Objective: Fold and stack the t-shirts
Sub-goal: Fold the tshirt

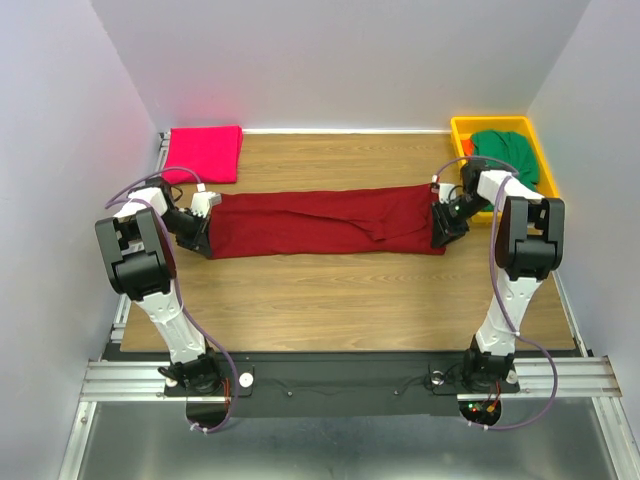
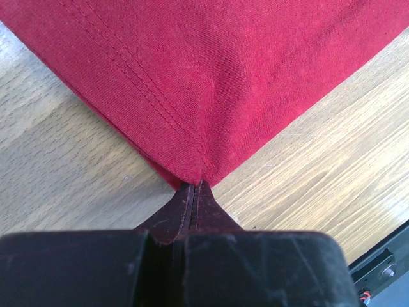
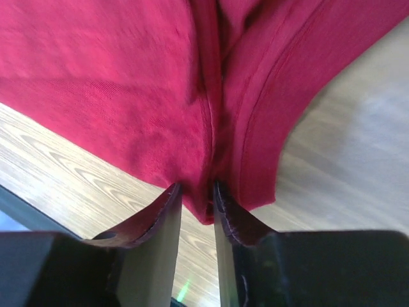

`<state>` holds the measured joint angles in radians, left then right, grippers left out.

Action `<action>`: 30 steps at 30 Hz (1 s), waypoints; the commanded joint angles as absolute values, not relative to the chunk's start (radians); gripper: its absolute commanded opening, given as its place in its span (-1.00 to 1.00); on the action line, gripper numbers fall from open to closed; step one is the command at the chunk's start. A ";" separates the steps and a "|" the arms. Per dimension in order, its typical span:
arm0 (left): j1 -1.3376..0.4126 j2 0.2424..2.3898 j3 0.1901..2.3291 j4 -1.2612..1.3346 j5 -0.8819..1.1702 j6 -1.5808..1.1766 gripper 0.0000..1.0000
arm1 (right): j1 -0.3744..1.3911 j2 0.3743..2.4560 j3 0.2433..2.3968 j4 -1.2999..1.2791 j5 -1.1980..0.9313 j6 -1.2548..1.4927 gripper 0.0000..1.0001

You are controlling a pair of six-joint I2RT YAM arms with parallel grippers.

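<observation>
A dark red soft cloth t-shirt [image 1: 320, 222], folded into a long narrow strip, lies flat across the middle of the light wooden desk [image 1: 340, 300], running from left to right between the two arms.

The left end effector [image 1: 203, 228] is at the strip's left end. In the left wrist view its two fingers [image 2: 169, 224] are pressed together with no gap, pinching a corner of the dark red t-shirt [image 2: 211, 77] where a double-stitched hem runs down to the fingertips; the left end effector [image 2: 195, 185] is low over the wood.

The right end effector [image 1: 443, 222] is at the strip's right end, just beside the yellow plastic bin [image 1: 490, 122]. In the right wrist view its fingers [image 3: 163, 217] stand narrowly apart, and a thick folded edge of the dark red t-shirt [image 3: 115, 83] dips between the tips, and the right end effector [image 3: 197, 188] is closing on the cloth at a seam, with a curved hem lying just to one side.

A bright pink-magenta t-shirt [image 1: 205, 153] is folded into a neat rectangle at the far left corner of the desk, well apart from the strip. A green t-shirt [image 1: 510, 155] is bunched up inside the yellow bin at the far right corner.
</observation>
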<state>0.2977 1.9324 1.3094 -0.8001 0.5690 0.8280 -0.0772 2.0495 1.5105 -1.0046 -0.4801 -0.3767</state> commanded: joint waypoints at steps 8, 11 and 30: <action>0.305 1.918 1.316 -0.819 0.560 0.841 -1.00 | -0.071 2.014 1.477 -1.003 -0.390 -0.383 -0.99; 0.311 1.895 1.301 -0.844 0.549 0.865 -1.00 | -0.078 1.988 1.476 -1.012 -0.348 -0.393 -0.99; 0.359 1.787 1.241 -0.994 0.578 1.046 0.16 | -0.081 1.855 1.406 -1.213 -0.466 -0.534 0.14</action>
